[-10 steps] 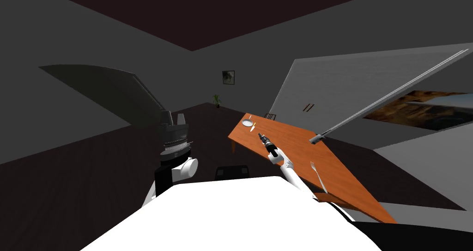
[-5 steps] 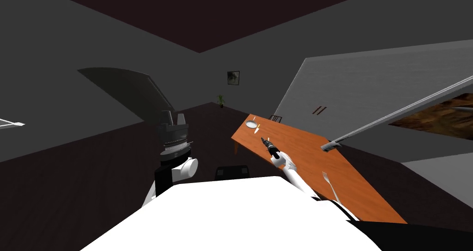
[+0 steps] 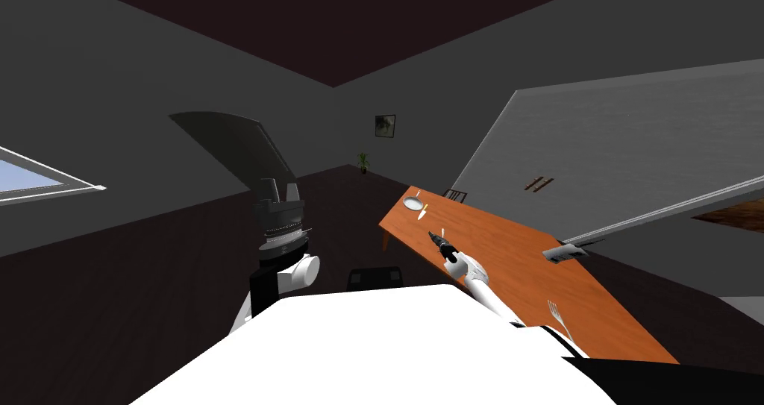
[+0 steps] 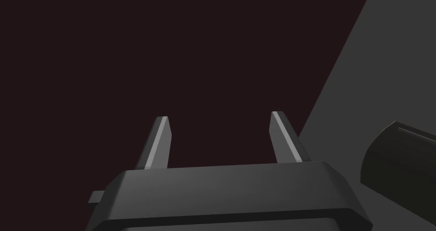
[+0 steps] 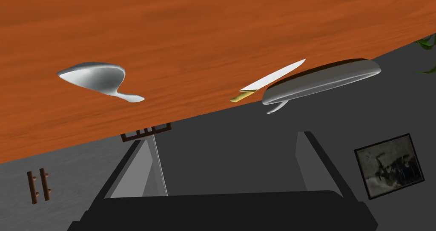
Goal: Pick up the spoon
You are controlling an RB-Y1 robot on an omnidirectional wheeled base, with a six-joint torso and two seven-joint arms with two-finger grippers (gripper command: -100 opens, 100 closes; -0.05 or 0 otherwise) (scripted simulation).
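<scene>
The small, glossy grey spoon (image 5: 96, 77) lies alone on the long orange-brown wooden table (image 3: 515, 262). In the head view it is seen just past the tip of the right gripper (image 3: 432, 236), at about one o'clock. That gripper is held low over the board with its two blades spread wide and nothing between them. This is judged to be an approach, since the spoon is not yet lined up between the fingers. The white-bladed, yellow-handled knife (image 5: 272, 76) and the shallow grey plate (image 5: 323, 78) are set side by side at the table's far end, near eleven o'clock. A pale fork (image 3: 556, 315) lies at four o'clock. The left gripper (image 4: 221, 139) is raised at nine o'clock with its fingers likewise apart — presumably kept clear of the work.
</scene>
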